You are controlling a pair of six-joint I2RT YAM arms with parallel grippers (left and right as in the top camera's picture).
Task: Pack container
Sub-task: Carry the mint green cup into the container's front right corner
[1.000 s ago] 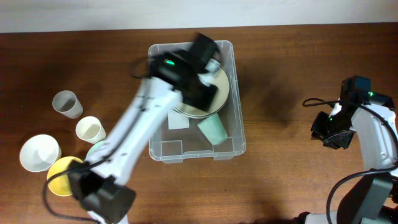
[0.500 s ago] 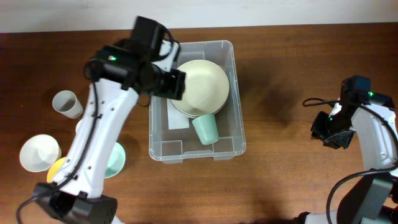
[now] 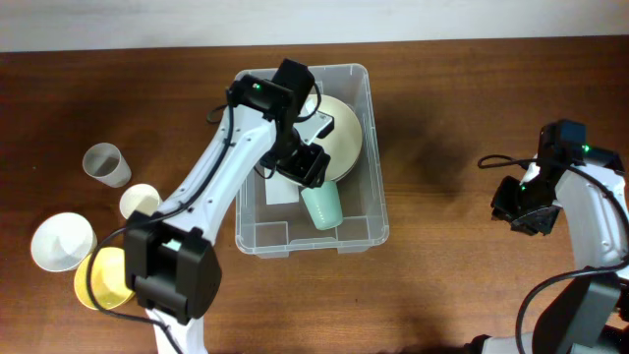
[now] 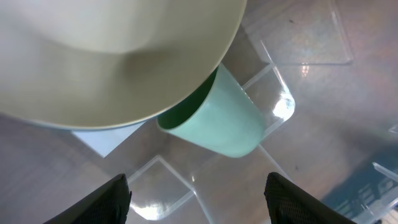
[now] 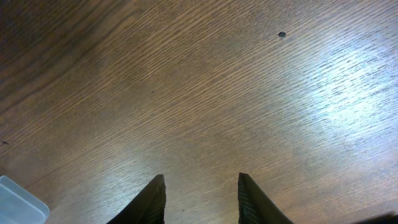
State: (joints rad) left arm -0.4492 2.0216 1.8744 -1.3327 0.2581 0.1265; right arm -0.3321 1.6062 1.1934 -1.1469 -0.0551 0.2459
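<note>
The clear container (image 3: pixel 379 187) stands at the table's centre. Inside it a cream bowl (image 3: pixel 346 136) lies toward the back, and a mint green cup (image 3: pixel 322 206) lies on its side in front of it, beside a white label (image 3: pixel 279 193). My left gripper (image 3: pixel 301 163) hangs inside the container, open and empty. In the left wrist view it (image 4: pixel 198 202) sits well above the container floor (image 4: pixel 311 43), with the green cup (image 4: pixel 217 118) tucked under the bowl's rim (image 4: pixel 112 56). My right gripper (image 3: pixel 515 210) is open over bare wood at the far right, also seen in its wrist view (image 5: pixel 202 202).
Left of the container stand a grey cup (image 3: pixel 106 164), a cream cup (image 3: pixel 141 203), a white bowl (image 3: pixel 62 243) and a yellow bowl (image 3: pixel 96 282). The left arm's base covers part of that group. A container corner (image 5: pixel 15 202) shows in the right wrist view.
The left arm swung out over the container's left rim and back in over the bowl. The green cup shifted from the right wall toward the middle. The right arm has not moved.
</note>
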